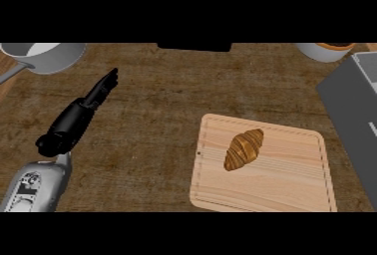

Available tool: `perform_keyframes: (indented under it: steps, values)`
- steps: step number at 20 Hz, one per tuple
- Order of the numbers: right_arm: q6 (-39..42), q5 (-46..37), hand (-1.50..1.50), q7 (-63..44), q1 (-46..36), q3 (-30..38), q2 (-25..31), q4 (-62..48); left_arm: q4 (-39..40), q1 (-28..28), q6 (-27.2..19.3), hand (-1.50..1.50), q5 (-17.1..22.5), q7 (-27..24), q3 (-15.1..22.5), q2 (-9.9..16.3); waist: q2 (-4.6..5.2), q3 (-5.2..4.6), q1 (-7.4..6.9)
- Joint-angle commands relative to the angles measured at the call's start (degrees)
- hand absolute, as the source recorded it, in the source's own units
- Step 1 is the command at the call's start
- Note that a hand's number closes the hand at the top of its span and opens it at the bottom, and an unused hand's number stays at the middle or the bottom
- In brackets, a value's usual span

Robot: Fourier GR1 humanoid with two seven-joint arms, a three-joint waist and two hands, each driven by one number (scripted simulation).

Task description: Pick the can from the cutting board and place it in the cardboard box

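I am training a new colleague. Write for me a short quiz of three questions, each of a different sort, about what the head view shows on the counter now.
1. True or false: a can stands on the cutting board.
2. Multiple choice: where does the left hand show? A) over the board B) over the bare counter, left of the board C) inside the grey box
3. Fill in: the one item lying on the board is a ____.

Key
1. False; no can shows there.
2. B; its fingers are straight and hold nothing.
3. croissant. The right hand is not in view.
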State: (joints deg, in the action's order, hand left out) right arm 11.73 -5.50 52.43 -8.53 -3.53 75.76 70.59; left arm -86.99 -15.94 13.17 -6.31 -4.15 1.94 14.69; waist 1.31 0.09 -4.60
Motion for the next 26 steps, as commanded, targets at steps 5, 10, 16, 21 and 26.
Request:
perform_keyframes:
  steps: [5,10,16,21,26]
  values:
    - [0.45,-17.43,1.5,5.65,-11.2,-10.84,-3.6,-14.59,1.76,-2.61,-1.6,0.0,-1.61,0.53,1.18,-2.26,0.27,0.1,-0.97]
    - [6.18,-20.89,-1.5,13.18,-16.33,-15.74,-3.98,-18.11,0.36,-0.56,0.33,0.0,-0.85,0.02,1.17,-1.07,0.09,0.08,-1.44]
    - [11.81,-7.31,-1.5,19.09,-17.93,-13.08,-9.97,-19.96,1.44,-1.65,-0.37,0.0,-0.73,0.11,0.24,-1.29,0.1,0.21,-0.02]
    - [22.63,9.81,-1.5,10.23,-15.02,-11.6,-17.13,-21.54,1.33,-2.07,-0.57,0.0,-0.75,0.02,-0.35,-0.88,0.28,0.22,1.1]
    - [31.76,22.14,-1.5,-1.06,-17.61,-9.08,-16.79,-26.12,0.85,-1.14,-0.65,0.0,-0.97,-0.1,0.15,-1.23,0.21,0.05,-0.25]
